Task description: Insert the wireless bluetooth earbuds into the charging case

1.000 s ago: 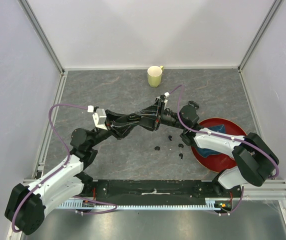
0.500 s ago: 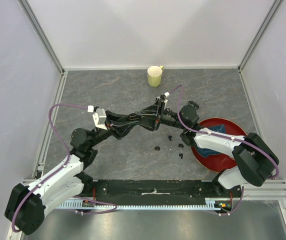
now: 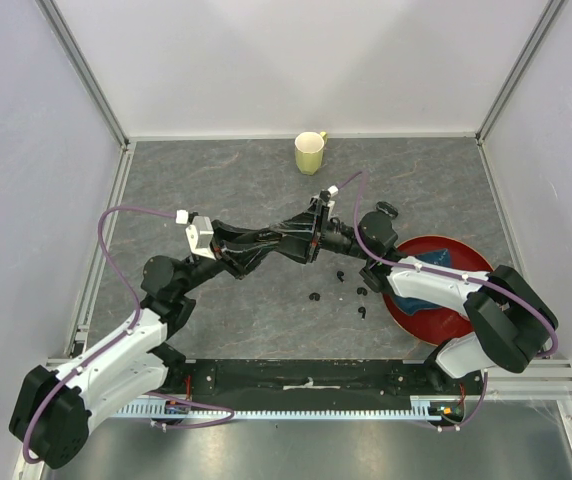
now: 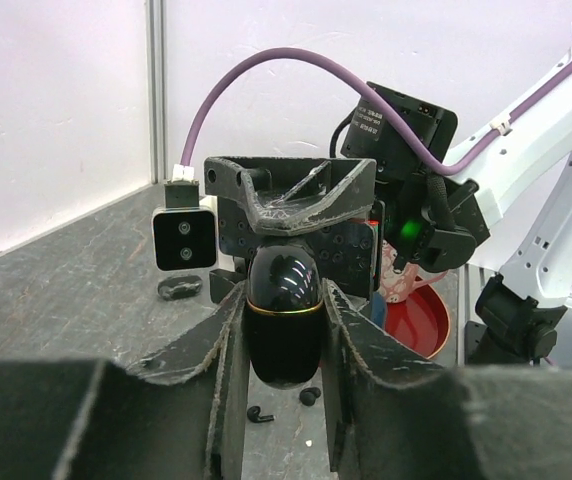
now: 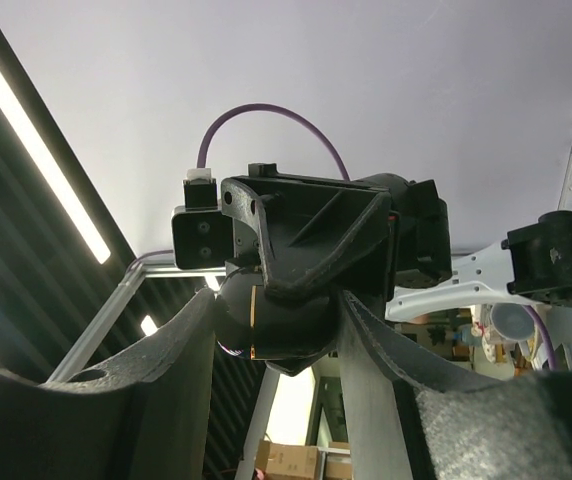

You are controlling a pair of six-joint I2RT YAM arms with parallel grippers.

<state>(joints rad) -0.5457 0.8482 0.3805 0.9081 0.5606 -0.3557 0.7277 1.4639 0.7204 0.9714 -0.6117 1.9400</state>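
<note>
Charging case (image 4: 284,290), left wrist: upright, my left gripper (image 4: 281,310) still closing around it; right gripper (image 4: 291,205) caps its top.
Right wrist: my fingers (image 5: 171,380) hug case, half spread.
Top: pose unchanged from second ago; four earbuds (image 3: 315,296) loose on worktop (image 3: 226,180) below grippers, mug (image 3: 310,153) far back, red plate (image 3: 436,328) under right arm.

The charging case (image 4: 284,310) is glossy black, with one thin gold line around its middle. The earbuds (image 3: 316,296) are black too. The bench (image 3: 216,180) is grey with a marbled pattern. The mug (image 3: 309,153) is pale yellow-green, the plate (image 3: 421,322) is red with something blue (image 3: 436,258) on it, and the cable (image 4: 296,53) is purple.
</note>
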